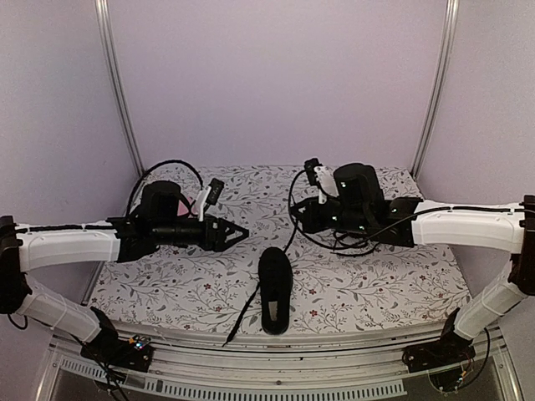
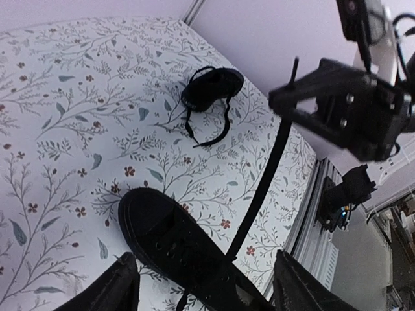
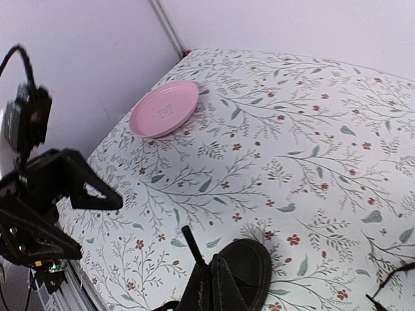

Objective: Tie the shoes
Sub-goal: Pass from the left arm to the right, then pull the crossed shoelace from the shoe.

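Pinched shut on a lace (image 2: 259, 188) of the near shoe (image 1: 275, 290), the right gripper (image 2: 285, 98) holds it taut above that shoe, so the left gripper (image 1: 242, 230), gaping empty alongside, can likely take the other lace.

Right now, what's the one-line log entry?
left gripper: open, beside shoe | right gripper: shut on lace, taut | status: untied
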### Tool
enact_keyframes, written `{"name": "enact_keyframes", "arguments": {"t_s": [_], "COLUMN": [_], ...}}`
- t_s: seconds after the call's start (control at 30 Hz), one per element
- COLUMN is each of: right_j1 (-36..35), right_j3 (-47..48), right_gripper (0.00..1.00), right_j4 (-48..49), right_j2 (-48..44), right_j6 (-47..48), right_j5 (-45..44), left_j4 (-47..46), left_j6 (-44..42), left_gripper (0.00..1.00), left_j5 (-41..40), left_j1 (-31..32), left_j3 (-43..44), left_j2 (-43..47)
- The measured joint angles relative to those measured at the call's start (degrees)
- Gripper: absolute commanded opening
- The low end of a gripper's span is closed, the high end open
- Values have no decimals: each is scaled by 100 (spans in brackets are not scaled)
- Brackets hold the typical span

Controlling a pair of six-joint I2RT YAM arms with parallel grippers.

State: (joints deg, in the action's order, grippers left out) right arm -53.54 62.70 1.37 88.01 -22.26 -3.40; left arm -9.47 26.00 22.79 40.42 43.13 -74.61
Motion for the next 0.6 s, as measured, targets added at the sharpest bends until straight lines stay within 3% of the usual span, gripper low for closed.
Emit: {"name": "enact_keyframes", "arguments": {"t_s": [0.23, 0.6], "right_j1": [833, 957], "right_j3": [-1069, -1362], "right_gripper": [2, 2], "right_j4": [-341, -382], "right_j2": [-1104, -1360], "right_j6": [-562, -1036], "right_j5": [-363, -354], "left_j4": [-409, -658], "left_j6": [103, -269], "left_gripper": [59, 47], "left_j5": [92, 44], "left_j1": [597, 1130], "left_j3": [-817, -531], "left_j2": [-361, -1812]}}
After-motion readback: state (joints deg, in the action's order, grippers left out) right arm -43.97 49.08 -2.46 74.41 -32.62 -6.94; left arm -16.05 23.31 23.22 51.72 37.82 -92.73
